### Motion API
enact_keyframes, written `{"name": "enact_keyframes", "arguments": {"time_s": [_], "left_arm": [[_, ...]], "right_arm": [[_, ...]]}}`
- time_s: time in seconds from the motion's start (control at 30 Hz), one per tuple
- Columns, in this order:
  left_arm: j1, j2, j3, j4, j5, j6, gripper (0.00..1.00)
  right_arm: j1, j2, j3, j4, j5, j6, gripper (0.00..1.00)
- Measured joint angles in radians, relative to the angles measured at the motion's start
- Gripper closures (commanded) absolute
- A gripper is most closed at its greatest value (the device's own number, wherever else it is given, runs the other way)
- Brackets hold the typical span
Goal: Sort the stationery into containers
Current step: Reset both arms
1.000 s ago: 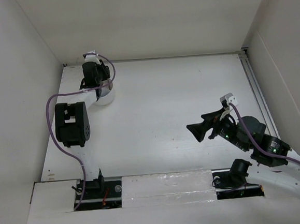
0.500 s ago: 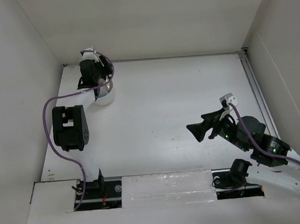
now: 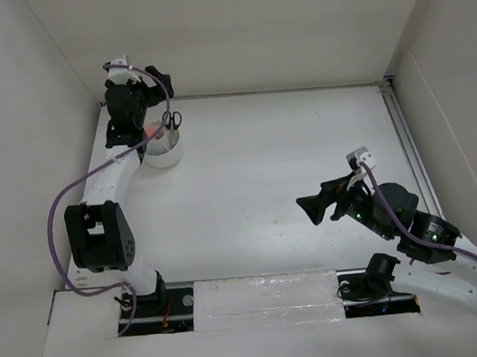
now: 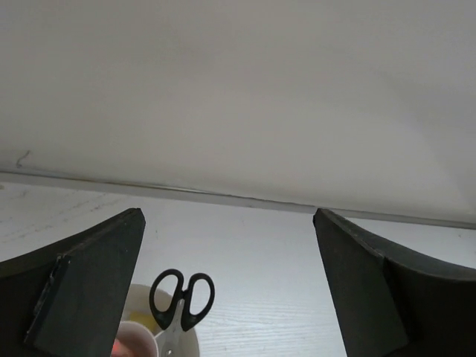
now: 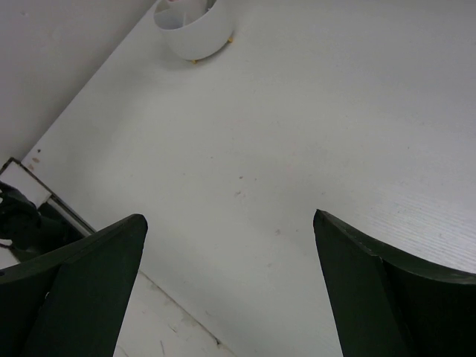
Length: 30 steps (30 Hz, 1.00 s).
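Note:
The round white tub [image 3: 167,155] stands at the table's far left corner. Black-handled scissors [image 3: 172,119] stand in it with the handles up, next to something pink-red [image 3: 154,132]. In the left wrist view the scissors [image 4: 182,297] rise from the tub's rim [image 4: 192,343] low between my fingers. My left gripper [image 3: 147,85] hangs above and behind the tub, open and empty [image 4: 227,216]. My right gripper [image 3: 319,201] hovers open and empty over bare table at the right [image 5: 229,217], and the tub [image 5: 195,30] sits far ahead of it. No other stationery is in view.
The enclosure's left wall and back wall [image 3: 236,38] stand close to my left gripper. A metal rail [image 3: 407,140] runs along the table's right edge. A taped strip [image 3: 264,296] crosses the near edge between the arm bases.
My left gripper opened, letting go of the scissors in the tub, and lifted up and back toward the wall. The right arm stayed still.

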Motion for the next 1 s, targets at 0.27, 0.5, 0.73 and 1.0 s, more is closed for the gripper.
{"name": "enact_keyframes", "arguments": {"time_s": [0.27, 0.5, 0.73, 1.0], "left_arm": [[0.0, -0.343, 0.066, -0.306, -0.1, -0.124, 0.0], [0.0, -0.859, -0.059, -0.516, -0.193, -0.158, 0.0], [-0.027, -1.245, -0.344, -0.572, -0.261, -0.171, 0.0], [-0.032, -1.426, -0.569, -0.758, -0.369, -0.223, 0.0]], "right_arm": [[0.0, 0.037, 0.208, -0.193, 0.172, 0.007, 0.0], [0.0, 0.038, 0.426, -0.365, 0.334, 0.014, 0.0], [0.0, 0.014, 0.574, -0.521, 0.415, 0.008, 0.0], [0.0, -0.095, 0.658, -0.608, 0.509, -0.024, 0.0]]}}
